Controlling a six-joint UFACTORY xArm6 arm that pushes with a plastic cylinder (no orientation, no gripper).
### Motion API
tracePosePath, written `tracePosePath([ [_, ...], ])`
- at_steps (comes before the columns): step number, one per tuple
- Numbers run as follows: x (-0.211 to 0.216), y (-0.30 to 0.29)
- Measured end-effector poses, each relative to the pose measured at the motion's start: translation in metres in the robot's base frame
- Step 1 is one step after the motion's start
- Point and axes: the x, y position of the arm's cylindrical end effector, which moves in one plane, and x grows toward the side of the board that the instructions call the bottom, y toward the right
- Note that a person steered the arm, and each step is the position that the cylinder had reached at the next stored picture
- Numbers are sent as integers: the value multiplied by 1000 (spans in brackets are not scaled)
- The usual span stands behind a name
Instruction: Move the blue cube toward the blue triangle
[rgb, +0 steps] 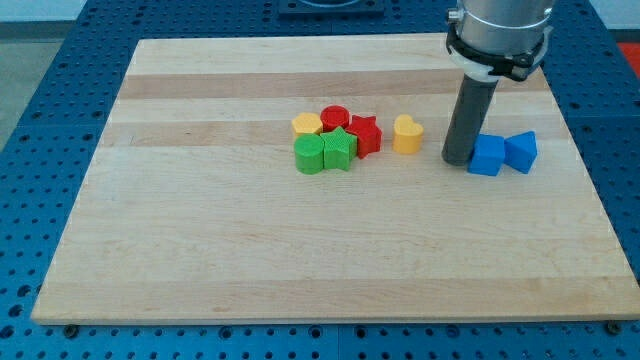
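The blue cube (487, 156) lies on the wooden board at the view's right. The blue triangle (521, 151) sits right against its right side, the two touching. My tip (458, 160) is the lower end of the dark rod, and it stands on the board right at the cube's left side, touching it or nearly so. The rod rises to the grey arm housing (498, 35) at the view's top right.
A yellow heart (407, 134) lies just left of my tip. Further left is a tight cluster: red star (364, 134), red cylinder (335, 118), yellow block (307, 125), green star (338, 150), green block (310, 155). The board's right edge (590, 170) is close to the triangle.
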Motion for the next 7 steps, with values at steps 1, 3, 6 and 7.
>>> tracePosePath([
  [1, 0, 4],
  [3, 6, -25],
  [6, 49, -242],
  [7, 26, -252],
])
